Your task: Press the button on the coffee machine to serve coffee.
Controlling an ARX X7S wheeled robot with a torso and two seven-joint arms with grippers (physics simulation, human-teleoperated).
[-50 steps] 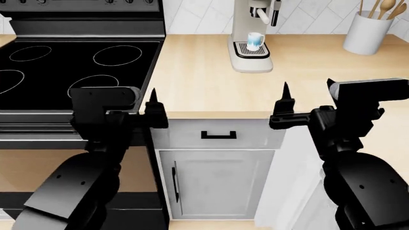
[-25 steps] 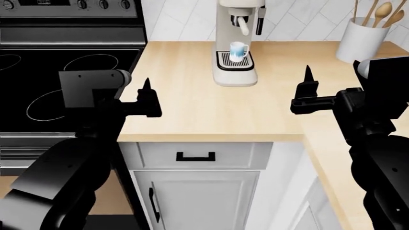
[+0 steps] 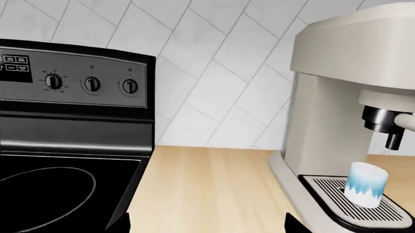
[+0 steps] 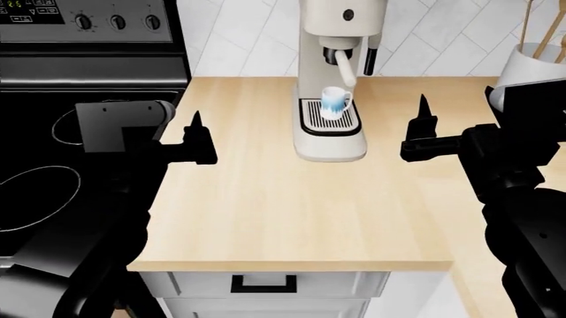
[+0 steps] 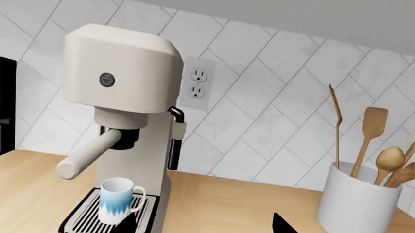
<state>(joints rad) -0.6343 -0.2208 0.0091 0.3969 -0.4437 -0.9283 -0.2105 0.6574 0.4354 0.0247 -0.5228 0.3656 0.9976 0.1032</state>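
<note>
The cream-white coffee machine (image 4: 332,79) stands at the back of the wooden counter, with a round button (image 4: 348,14) on the front of its boxy top. The button also shows in the right wrist view (image 5: 107,79). A white and blue mug (image 4: 335,103) sits on its slotted drip tray (image 4: 330,122) under the spout. My left gripper (image 4: 195,132) hovers over the counter left of the machine, open and empty; its tips show wide apart in the left wrist view (image 3: 206,228). My right gripper (image 4: 423,126) hovers right of the machine, open and empty.
A black stove (image 4: 53,99) with control knobs (image 3: 91,85) adjoins the counter on the left. A white utensil holder (image 5: 356,199) with wooden spoons stands at the back right. A wall outlet (image 5: 196,82) is behind the machine. A white drawer with a black handle (image 4: 264,283) is below the counter.
The head view has moved in over the counter and to the right. The coffee machine now looks larger and nearer, and the stove has slid left. Both grippers stay open beside it.
</note>
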